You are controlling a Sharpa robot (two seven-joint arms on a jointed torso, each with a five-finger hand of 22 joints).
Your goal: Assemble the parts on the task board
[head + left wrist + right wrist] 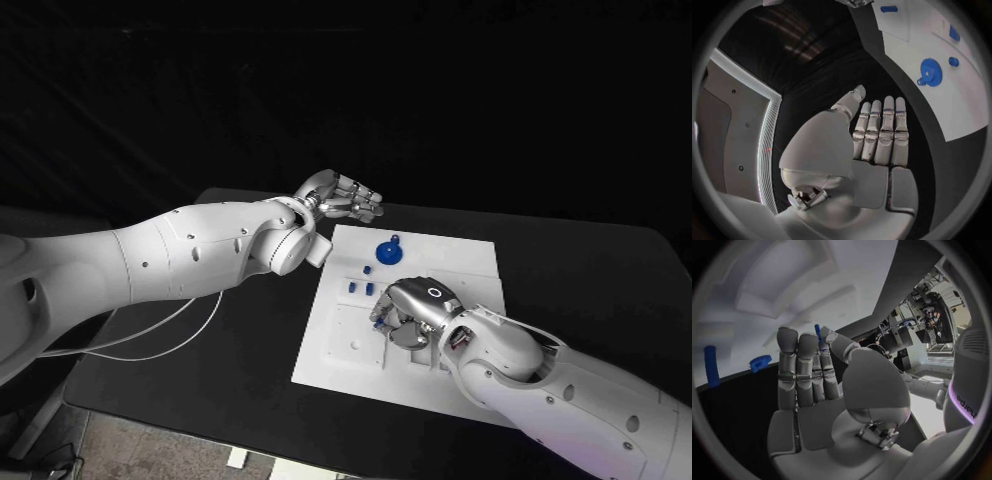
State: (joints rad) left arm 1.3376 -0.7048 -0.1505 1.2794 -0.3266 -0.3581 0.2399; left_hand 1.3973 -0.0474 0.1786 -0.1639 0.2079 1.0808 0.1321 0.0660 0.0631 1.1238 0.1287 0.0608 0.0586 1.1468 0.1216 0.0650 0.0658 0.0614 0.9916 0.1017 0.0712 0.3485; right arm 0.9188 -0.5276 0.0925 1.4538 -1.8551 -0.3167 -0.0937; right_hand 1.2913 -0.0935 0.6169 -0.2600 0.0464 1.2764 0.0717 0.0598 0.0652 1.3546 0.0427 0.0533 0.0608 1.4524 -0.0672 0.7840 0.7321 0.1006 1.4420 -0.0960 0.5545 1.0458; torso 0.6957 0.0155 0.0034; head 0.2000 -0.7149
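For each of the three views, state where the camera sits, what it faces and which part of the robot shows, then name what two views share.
Head view: on the robot's head, looking down at the task board; both arms show.
Left wrist view: behind the left hand, facing the board's edge and the blue gear.
Right wrist view: behind the right hand, close over the board, a blue part at its fingertips.
Shared: the gear, in the head and left wrist views.

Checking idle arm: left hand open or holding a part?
Open. The left hand is raised with fingers straight, nothing in it, over black table beside the task board.
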